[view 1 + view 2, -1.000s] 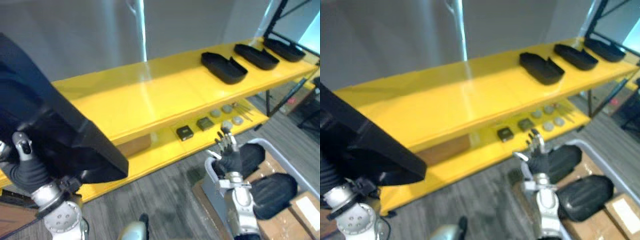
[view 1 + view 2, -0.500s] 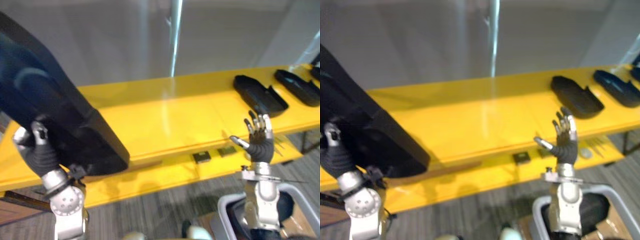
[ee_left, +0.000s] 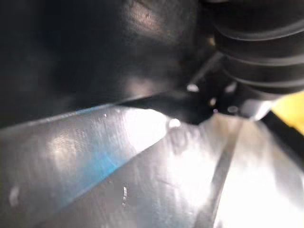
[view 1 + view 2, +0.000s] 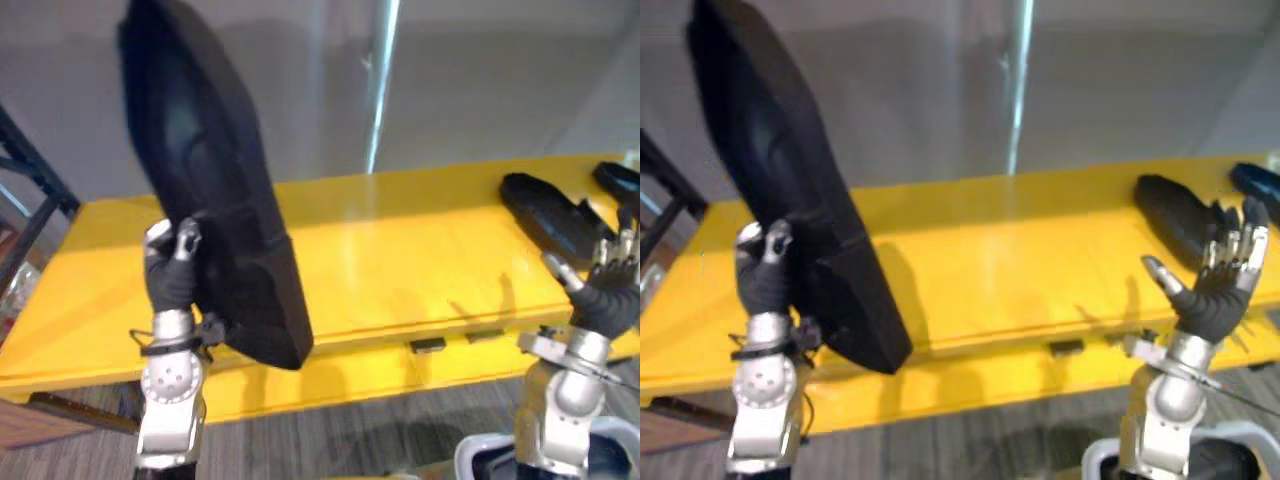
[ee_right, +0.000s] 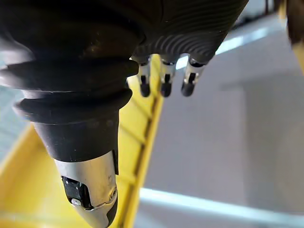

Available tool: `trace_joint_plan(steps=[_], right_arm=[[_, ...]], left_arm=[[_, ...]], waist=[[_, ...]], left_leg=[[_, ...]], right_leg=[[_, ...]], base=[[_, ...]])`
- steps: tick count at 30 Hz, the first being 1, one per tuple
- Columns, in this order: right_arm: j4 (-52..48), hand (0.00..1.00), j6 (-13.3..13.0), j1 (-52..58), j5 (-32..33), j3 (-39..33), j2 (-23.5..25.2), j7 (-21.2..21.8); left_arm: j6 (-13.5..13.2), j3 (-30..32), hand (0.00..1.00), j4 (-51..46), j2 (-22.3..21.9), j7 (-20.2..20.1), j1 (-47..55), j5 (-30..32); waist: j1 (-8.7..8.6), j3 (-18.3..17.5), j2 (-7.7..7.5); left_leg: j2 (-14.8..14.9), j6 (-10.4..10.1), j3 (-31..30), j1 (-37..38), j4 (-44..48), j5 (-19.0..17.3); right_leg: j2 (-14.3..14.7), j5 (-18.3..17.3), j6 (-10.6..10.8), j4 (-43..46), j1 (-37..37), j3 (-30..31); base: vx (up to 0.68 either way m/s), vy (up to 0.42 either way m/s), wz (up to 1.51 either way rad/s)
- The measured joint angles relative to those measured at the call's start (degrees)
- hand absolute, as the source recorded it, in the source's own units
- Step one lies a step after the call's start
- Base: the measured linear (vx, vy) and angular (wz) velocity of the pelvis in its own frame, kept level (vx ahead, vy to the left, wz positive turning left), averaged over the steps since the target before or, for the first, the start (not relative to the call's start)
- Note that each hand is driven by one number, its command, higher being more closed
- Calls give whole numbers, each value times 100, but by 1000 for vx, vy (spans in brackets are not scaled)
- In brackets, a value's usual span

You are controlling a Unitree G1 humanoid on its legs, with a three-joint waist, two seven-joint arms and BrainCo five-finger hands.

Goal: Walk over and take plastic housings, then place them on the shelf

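My left hand (image 4: 172,272) is shut on the lower edge of a big black plastic housing (image 4: 208,195). The housing stands nearly upright, above the left part of the yellow shelf (image 4: 400,250). In the left wrist view the housing's (image 3: 95,47) dark surface sits right against the hand's cover (image 3: 259,42). My right hand (image 4: 1217,290) is raised at the right in front of the shelf edge, open, holding nothing. Its fingers (image 5: 164,78) are straight. Two more black housings (image 4: 553,215) (image 4: 1255,182) lie on the shelf's right end.
The shelf top between the held housing and the lying ones is bare yellow board. On the lower yellow shelf lie small dark parts (image 4: 428,346). A black rack upright (image 4: 35,175) stands at the far left. A grey wall is behind.
The camera has shifted, so the shelf now sits level and closer. My left hand has swung the housing up to nearly upright. My right hand has risen to the shelf edge.
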Motion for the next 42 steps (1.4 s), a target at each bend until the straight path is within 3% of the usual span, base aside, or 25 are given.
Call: trace_joint_plan(steps=[5, 6, 8, 11, 13, 15, 21, 24, 29, 38, 42], right_arm=[[-116, 0, -43, 362, -262, -284, 14, -447], [-193, 0, -46, 411, -209, -410, 19, -431], [-207, 0, -48, 529, 67, -516, 19, -313], [-207, 0, -14, 780, 427, -549, 69, 91], [-200, 0, 92, 1012, 882, -416, 152, 600], [-157, 0, 142, 1156, 1031, -219, 191, 920], [-15, 0, 693, 1689, 1814, 1176, 355, 2369], [-20, 0, 941, 1884, 1972, 1867, 332, 2708], [-236, 0, 1196, 1968, 1962, 2437, 287, 2805], [-441, 0, 1208, 1851, 1851, 2516, -223, 2292], [-441, 0, 1209, 1772, 1855, 2506, -375, 2172]], left_arm=[[849, -351, 100, 1450, 93, -27, -1082, -338], [995, -359, 100, 1794, 169, 64, -1319, -428], [1267, -333, 100, 2242, 211, 231, -1661, -581], [1714, -331, 100, 2761, 380, 452, -2128, -777], [2090, -315, 100, 3332, 507, 646, -2534, -799], [2297, -308, 100, 3639, 592, 748, -2718, -1033], [2970, -279, 100, 4786, 862, 1071, -3374, -1825], [3157, -279, 100, 5183, 870, 1190, -3668, -1910], [3473, -260, 100, 5605, 870, 1292, -3709, -1905], [3789, -170, 100, 6201, 1151, 1172, -3971, -1536], [3939, -199, 100, 6519, 1382, 1163, -4007, -1551]], waist=[[-435, -30, 94], [-582, -20, 122], [-709, -2, 149], [-870, 45, 219], [-1000, 112, 326], [-1090, 150, 394], [-1223, 324, 558], [-1237, 443, 649], [-1317, 536, 737], [-1434, 721, 822], [-1592, 735, 849]], left_leg=[[74, -20, 552, 153, -163, 5], [81, -21, 658, 165, -176, 5], [95, -21, 883, 285, -236, 5], [102, -23, 1144, 426, -301, 4], [98, -23, 1273, 463, -327, 4], [94, -23, 1319, 462, -364, 5], [117, -43, 1560, 455, -384, 22], [105, -35, 1632, 414, -394, 39], [72, 48, 1829, 324, -393, 130], [58, 37, 1900, 117, -104, 334], [65, 14, 2075, 122, -62, 348]], right_leg=[[150, 113, 31, -49, -169, 504], [181, 140, 33, -49, -216, 622], [239, 172, 23, -49, -240, 826], [297, 193, 26, -46, -264, 1056], [326, 214, 33, -42, -308, 1181], [340, 223, 35, -38, -351, 1217], [431, 255, 27, 16, -513, 1450], [435, 253, 27, 59, -614, 1500], [444, 253, 24, 116, -786, 1576], [328, 238, -14, 157, -894, 1623], [325, 244, -24, 158, -894, 1644]], base=[[-37, -15, -56], [-8, -5, -47], [0, -2, -54], [-7, -3, -43], [-33, -17, -31], [-37, -19, -21], [-36, -26, -16], [-26, -18, -10], [0, -25, -7], [-20, -22, -1], [-25, -4, -4]])
